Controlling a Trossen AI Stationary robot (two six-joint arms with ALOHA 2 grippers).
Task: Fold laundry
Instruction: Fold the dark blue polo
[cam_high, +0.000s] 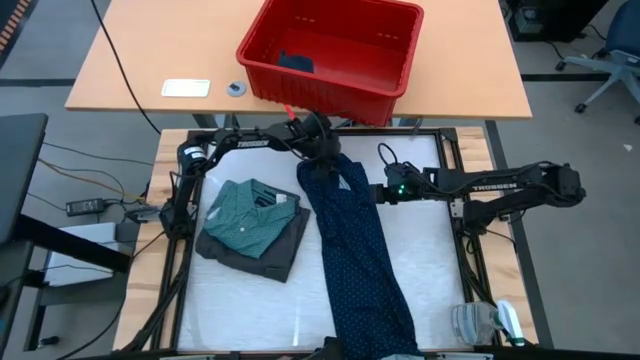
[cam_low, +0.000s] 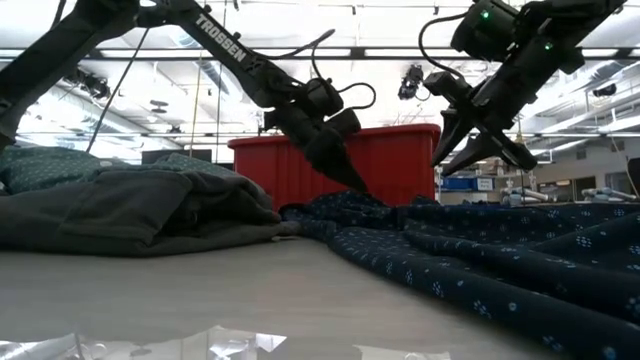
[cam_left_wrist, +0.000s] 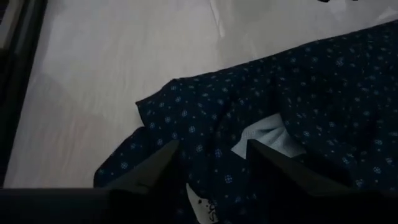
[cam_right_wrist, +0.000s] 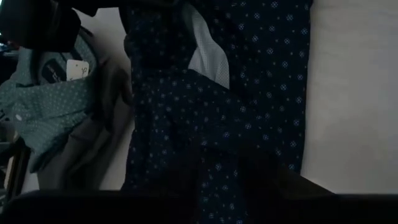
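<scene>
My left jaws stand released over the navy dotted piece at twelve o'clock, positioned to pinch its collar; right jaws hover parted above it, empty.

Three garments are counted on the table: one navy dotted piece laid lengthwise down the middle, and one teal-green dotted shirt folded on one charcoal grey piece near the left edge. One dark piece is seen in one red basket. Two arms are counted.
</scene>
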